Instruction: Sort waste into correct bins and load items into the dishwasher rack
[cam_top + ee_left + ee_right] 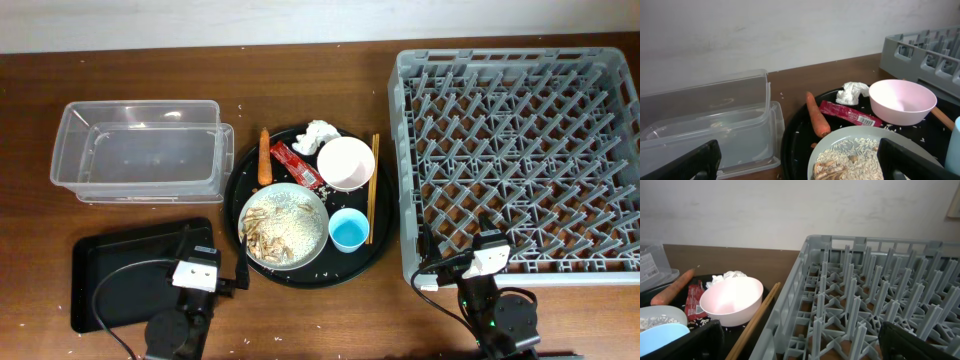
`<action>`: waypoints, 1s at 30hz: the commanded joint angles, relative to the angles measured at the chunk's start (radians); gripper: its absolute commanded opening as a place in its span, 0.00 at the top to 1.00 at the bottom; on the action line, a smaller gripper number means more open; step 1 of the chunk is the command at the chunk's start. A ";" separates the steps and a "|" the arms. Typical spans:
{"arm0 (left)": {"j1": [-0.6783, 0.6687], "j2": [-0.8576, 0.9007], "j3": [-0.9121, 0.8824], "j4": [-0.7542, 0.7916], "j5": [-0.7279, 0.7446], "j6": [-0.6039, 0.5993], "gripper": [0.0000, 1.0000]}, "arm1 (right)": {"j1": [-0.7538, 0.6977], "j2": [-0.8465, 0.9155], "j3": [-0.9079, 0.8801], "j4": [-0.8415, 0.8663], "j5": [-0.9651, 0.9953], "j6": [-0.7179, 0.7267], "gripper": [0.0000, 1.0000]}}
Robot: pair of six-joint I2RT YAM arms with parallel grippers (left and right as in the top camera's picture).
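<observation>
Your left gripper (797, 162) has its fingers spread wide with nothing between them. In the overhead view it sits at the right end of the shallow black tray (110, 270), facing the round tray.

Your right gripper (805, 342) is also spread wide and holds nothing. It sits at the near edge of the dishwasher rack (400, 160), by the rack's left corner.

- All waste and dishes are on the round black tray (232, 190), between the bins and the rack.
- The carrot (264, 157) lies at the tray's left, with the red wrapper (296, 165) just beside it.
- The tissue (320, 136) is at the far edge, next to the white bowl (346, 163).
- The chopsticks (372, 190) lie along the right side.
- The blue cup (349, 231) is in front of the white bowl.
- The grey bowl (325, 222) holds the food scraps (268, 228) and rice.
- The clear tub (140, 155) is to the tray's left, behind the shallow black tray.
</observation>
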 commanded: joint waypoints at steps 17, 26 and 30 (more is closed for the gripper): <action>0.008 0.435 0.621 -0.314 0.348 -0.045 0.01 | -0.003 0.353 0.601 -0.272 -0.174 0.043 0.02; -0.067 1.225 1.159 -0.647 0.789 -0.128 0.01 | -0.021 1.001 1.129 -0.834 -0.255 0.133 0.02; -0.328 1.470 1.159 -0.735 0.341 -0.129 0.08 | -0.224 1.007 1.129 -0.896 -0.218 0.328 0.02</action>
